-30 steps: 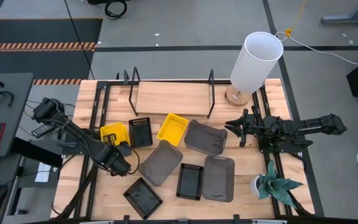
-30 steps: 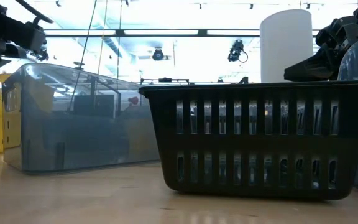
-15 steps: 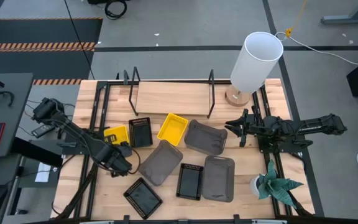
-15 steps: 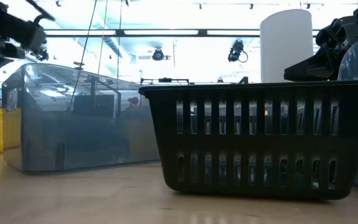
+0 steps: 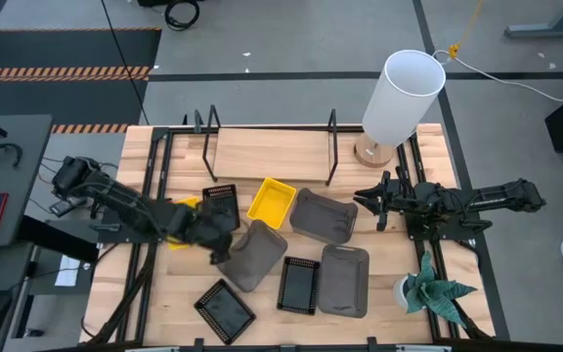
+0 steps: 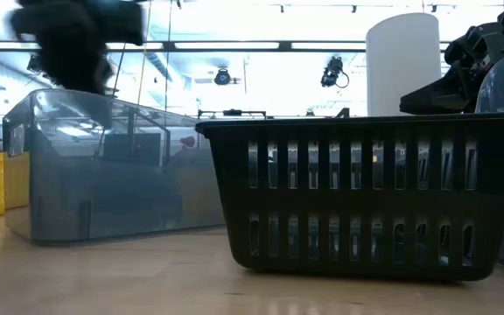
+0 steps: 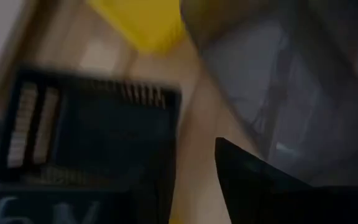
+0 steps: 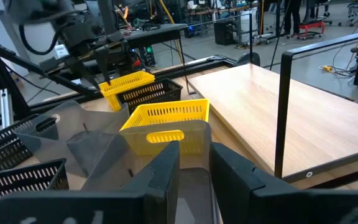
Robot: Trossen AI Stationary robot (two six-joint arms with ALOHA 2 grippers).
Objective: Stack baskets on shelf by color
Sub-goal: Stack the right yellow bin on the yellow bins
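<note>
While the table (image 5: 164, 293) is taken in from above, a grey desk (image 5: 8, 196) is seen at far left, on a grey floor (image 5: 291, 39) crossed by dark lines. The left gripper (image 5: 206, 227) is stretched low over the boards, between a black basket (image 5: 221, 206) and a grey basket (image 5: 253, 255). A yellow basket (image 5: 182, 207) is mostly hidden beneath that arm; the claw is partly open, the wrist view being blurred. At the back the shelf (image 5: 267, 154) is seen bare between its black dividers. Just in front of it, a second yellow basket (image 5: 272, 201) is set beside another grey one (image 5: 324, 216). Nearer the front edge, two more black baskets (image 5: 225, 311) (image 5: 299, 285) and a third grey one (image 5: 344, 281) are laid out. A white lamp (image 5: 399, 98) is stood at the shelf's right end. The right gripper (image 5: 371, 205) is held just right of the grey basket, fingers a little apart, nothing between them. A potted plant (image 5: 428, 290) is found at the front right. From table height, ceiling lights (image 6: 226, 45) are seen beyond.
</note>
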